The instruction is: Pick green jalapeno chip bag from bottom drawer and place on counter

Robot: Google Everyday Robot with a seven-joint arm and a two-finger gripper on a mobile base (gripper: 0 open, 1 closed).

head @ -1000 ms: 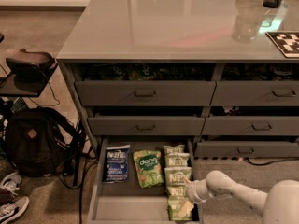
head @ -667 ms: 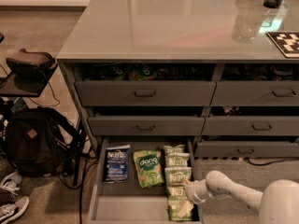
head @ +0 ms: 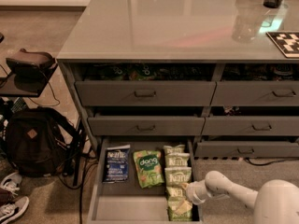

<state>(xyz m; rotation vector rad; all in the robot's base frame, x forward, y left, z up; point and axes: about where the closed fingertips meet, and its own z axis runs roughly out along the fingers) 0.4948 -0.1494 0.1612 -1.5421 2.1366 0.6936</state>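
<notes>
Grey counter (head: 177,27) lies overhead; my gripper (head: 188,193) dips into the bottom drawer (head: 135,206), near its front right corner, at the green jalapeno chip bag (head: 174,191) lying flat there. Whether it grips, I cannot tell.

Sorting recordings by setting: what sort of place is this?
Likely an office snack area: glossy counter, chip bags in the open bottom drawer, backpack nearby. The gripper is at the drawer's right-hand bags.

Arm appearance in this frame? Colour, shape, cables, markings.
Glossy white arm: smooth rounded tube links, bulbous joints, fat rounded shell at lower right. No cables, sleeves or markings visible. Its tool is at the right side of the open bottom drawer.
</notes>
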